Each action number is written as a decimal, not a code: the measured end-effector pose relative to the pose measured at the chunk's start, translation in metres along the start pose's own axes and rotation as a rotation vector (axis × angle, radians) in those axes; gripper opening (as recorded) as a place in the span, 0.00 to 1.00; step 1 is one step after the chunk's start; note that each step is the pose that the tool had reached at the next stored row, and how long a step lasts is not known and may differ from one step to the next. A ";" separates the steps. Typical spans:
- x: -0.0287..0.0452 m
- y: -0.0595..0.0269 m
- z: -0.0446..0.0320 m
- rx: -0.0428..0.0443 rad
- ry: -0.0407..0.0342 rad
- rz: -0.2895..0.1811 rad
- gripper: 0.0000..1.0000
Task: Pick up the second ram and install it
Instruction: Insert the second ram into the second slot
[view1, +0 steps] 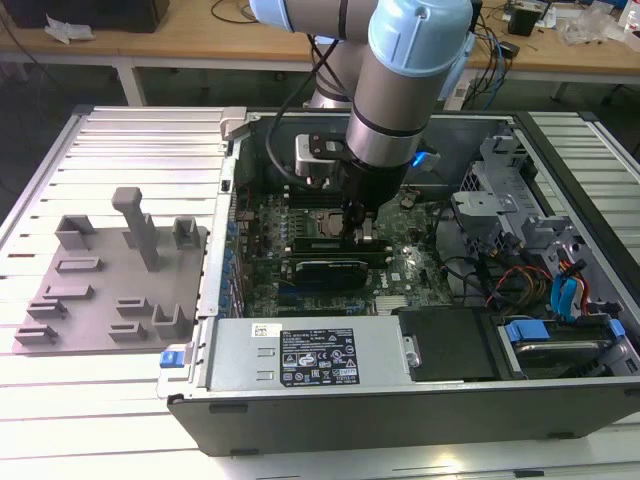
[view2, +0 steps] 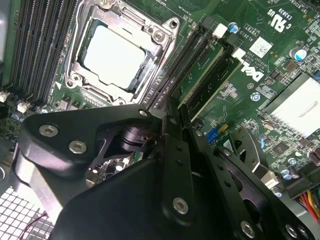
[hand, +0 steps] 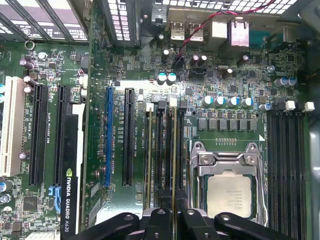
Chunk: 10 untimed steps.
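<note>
Green board edge runs straight out from between my fingertips: the second ram (hand: 173, 150) stands on its long edge in a memory slot (hand: 161, 150) of the motherboard (hand: 230, 90), just beside the silver processor (hand: 229, 196). My gripper (hand: 172, 214) sits over about the middle of it, fingers drawn in close on either side of the thin top edge, pinching or pressing it; I judge it closed on the stick. Its long axis lies parallel to the neighbouring slots, with another stick (hand: 148, 155) seated alongside, inside the open computer case (view1: 300, 420).
</note>
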<state>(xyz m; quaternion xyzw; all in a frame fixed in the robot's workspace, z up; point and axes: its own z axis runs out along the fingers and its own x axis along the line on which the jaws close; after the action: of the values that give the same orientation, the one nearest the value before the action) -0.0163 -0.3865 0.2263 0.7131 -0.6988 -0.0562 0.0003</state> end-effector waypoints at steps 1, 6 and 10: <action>0.0000 0.0000 0.0000 -0.0002 0.0004 -0.004 0.11; -0.0012 -0.0003 0.0036 -0.0008 0.0010 -0.009 0.11; -0.0020 -0.0004 0.0048 -0.0008 0.0007 -0.009 0.11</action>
<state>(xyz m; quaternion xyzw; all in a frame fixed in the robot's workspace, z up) -0.0163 -0.3841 0.2217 0.7162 -0.6956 -0.0562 0.0006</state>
